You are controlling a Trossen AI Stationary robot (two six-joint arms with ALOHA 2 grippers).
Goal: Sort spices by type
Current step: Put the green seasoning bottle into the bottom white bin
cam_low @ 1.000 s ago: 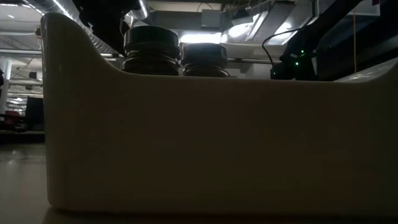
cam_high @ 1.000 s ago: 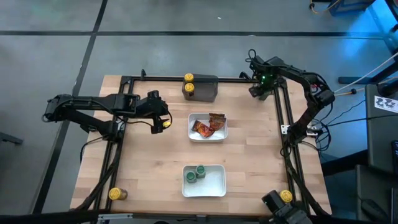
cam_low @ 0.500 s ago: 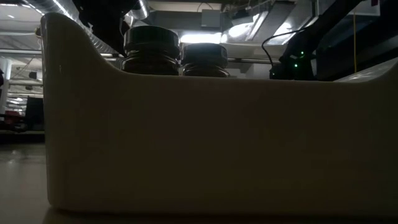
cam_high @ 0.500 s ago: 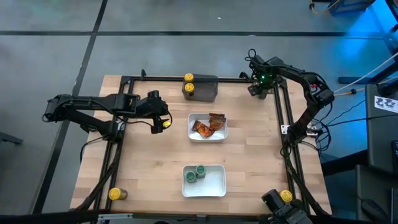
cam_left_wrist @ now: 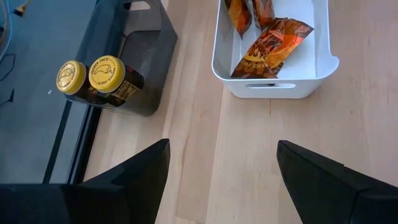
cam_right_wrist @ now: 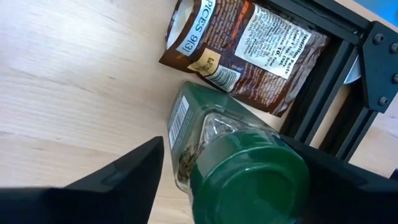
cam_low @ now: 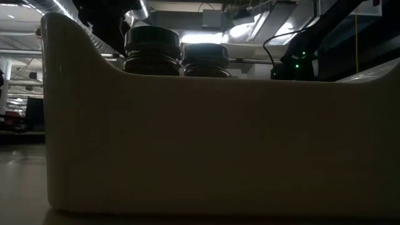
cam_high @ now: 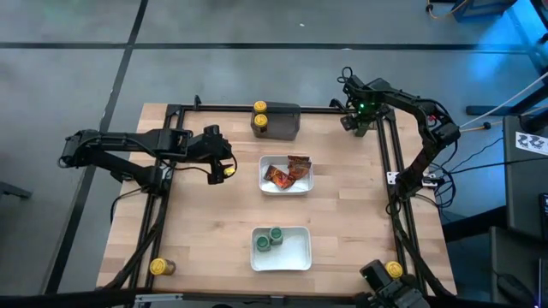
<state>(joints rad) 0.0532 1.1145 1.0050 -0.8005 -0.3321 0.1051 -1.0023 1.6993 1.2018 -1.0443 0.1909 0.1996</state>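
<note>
High view: overhead, straight down, whole bench (cam_high: 214,248) and both arms in frame.

Low view: bench-top level, pressed close to a white tray (cam_low: 206,144) wall that fills most of the frame (two dark-looking jar lids (cam_low: 150,39) show above the rim; same tray (cam_high: 281,248) seen from above).

Left wrist view: looks down on the sachet tray (cam_left_wrist: 273,87), shared with the high view (cam_high: 287,174).

Right wrist view: very close on a green-lidded jar (cam_right_wrist: 249,168) and a sachet (cam_right_wrist: 249,50).

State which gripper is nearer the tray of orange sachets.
Left. The left gripper sits just beside the sachet tray, open. The right gripper is farther off at the table's far right corner.
</note>
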